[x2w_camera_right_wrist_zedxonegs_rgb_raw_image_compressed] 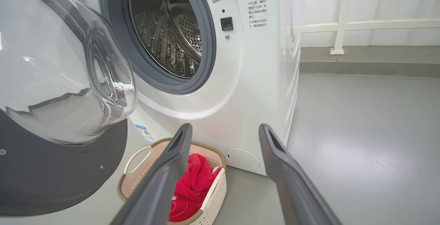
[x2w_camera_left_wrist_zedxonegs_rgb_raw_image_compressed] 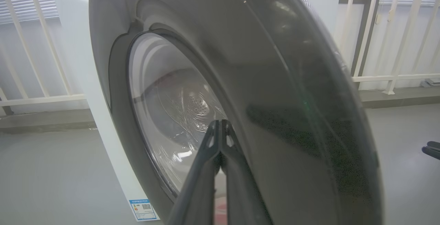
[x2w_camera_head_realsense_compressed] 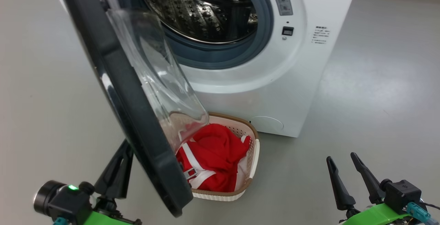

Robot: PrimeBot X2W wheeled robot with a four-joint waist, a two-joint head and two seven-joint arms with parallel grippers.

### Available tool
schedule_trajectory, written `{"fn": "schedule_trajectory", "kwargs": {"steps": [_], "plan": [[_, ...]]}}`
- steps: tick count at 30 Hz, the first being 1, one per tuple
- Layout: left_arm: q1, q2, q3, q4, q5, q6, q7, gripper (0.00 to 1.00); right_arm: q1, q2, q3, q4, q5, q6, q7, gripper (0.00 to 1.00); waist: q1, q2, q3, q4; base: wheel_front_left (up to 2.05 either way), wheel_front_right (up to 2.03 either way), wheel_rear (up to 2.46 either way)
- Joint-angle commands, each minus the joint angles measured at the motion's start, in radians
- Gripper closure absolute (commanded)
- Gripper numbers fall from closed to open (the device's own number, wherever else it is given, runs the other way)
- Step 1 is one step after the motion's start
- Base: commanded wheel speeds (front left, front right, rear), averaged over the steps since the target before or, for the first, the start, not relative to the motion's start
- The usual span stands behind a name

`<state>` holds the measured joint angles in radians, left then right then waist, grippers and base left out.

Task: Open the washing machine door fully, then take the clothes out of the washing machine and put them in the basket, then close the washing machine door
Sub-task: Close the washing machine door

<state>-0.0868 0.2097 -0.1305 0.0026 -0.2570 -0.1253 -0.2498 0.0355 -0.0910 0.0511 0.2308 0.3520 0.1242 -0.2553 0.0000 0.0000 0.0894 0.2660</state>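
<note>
The washing machine (x2w_camera_head_realsense_compressed: 302,91) stands with its round door (x2w_camera_head_realsense_compressed: 130,115) swung out toward me, the glass bowl (x2w_camera_head_realsense_compressed: 154,70) facing the steel drum (x2w_camera_head_realsense_compressed: 202,8). The visible part of the drum holds bare steel. Red clothes (x2w_camera_head_realsense_compressed: 216,156) with white bands lie in the cream basket (x2w_camera_head_realsense_compressed: 252,156) on the floor below the opening. My left gripper (x2w_camera_head_realsense_compressed: 124,151) is shut, empty, on the door's outer side. In the left wrist view the gripper (x2w_camera_left_wrist_zedxonegs_rgb_raw_image_compressed: 220,125) has its tips close against the door's outer face (x2w_camera_left_wrist_zedxonegs_rgb_raw_image_compressed: 275,80). My right gripper (x2w_camera_head_realsense_compressed: 341,157) hangs open and empty, right of the basket (x2w_camera_right_wrist_zedxonegs_rgb_raw_image_compressed: 211,197).
Grey floor (x2w_camera_head_realsense_compressed: 378,98) lies open to the right of the machine. A white railing (x2w_camera_right_wrist_zedxonegs_rgb_raw_image_compressed: 340,25) and a low kerb run along the back wall. A blue label (x2w_camera_left_wrist_zedxonegs_rgb_raw_image_compressed: 142,209) sits low on the machine's front.
</note>
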Motion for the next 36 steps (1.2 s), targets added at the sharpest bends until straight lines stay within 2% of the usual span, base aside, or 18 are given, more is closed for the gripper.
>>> {"fn": "schedule_trajectory", "kwargs": {"steps": [1, 14, 24, 36], "plan": [[-0.045, 0.028, 0.024, -0.032, -0.007, -0.005, -0.012, 1.00, -0.041, -0.007, 0.027, -0.024, -0.001, 0.007, -0.006, 0.00, 0.0000, 0.0000, 0.007, -0.020, 0.00, 0.00, 0.00], [-0.168, 0.047, -0.083, 0.001, -0.022, -0.005, -0.012, 1.00, -0.065, 0.008, 0.022, -0.033, -0.002, 0.007, -0.006, 0.00, 0.0000, 0.0000, 0.057, -0.118, 0.00, 0.00, 0.00], [-0.391, 0.049, -0.162, 0.142, -0.043, -0.005, -0.012, 1.00, -0.110, 0.022, 0.016, -0.043, -0.002, 0.007, -0.006, 0.00, 0.0000, 0.0000, 0.139, -0.208, 0.00, 0.00, 0.00], [-0.650, 0.061, -0.165, 0.311, -0.062, -0.005, -0.012, 1.00, -0.167, 0.036, 0.004, -0.057, 0.003, 0.007, -0.006, 0.00, 0.0000, 0.0000, 0.249, -0.308, 0.00, 0.00, 0.00]]}}
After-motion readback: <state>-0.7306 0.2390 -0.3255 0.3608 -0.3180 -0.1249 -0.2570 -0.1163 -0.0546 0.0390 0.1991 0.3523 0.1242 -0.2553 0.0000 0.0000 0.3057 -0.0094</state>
